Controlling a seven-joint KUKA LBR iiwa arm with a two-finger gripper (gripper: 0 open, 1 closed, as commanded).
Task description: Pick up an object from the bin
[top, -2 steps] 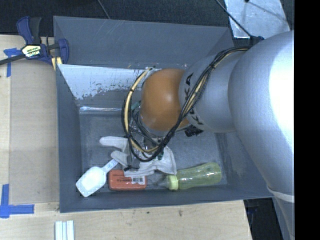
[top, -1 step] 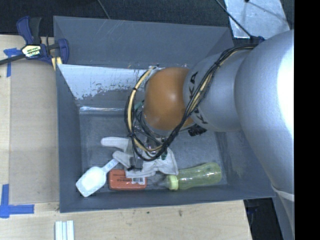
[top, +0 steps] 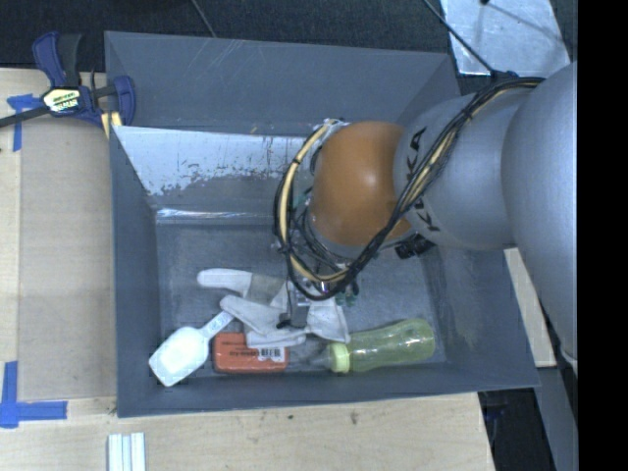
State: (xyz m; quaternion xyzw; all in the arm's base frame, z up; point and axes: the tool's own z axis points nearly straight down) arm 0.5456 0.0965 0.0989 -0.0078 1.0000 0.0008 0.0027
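My gripper (top: 294, 315) reaches down from under the arm's orange cover into the front middle of the bin, and most of it is hidden by the cover and cables. It is right over a pale white cloth glove (top: 257, 315) and touches or nearly touches it. Just in front lies a flat orange-red thing (top: 235, 354) with a white barcode label. A yellow-green bottle (top: 388, 345) lies on its side to the right of the gripper, along the front wall.
A white scoop (top: 180, 355) rests at the front left corner. Another white, elongated piece (top: 226, 281) lies left of the gripper. The arm and its orange cover hang over the bin's right half.
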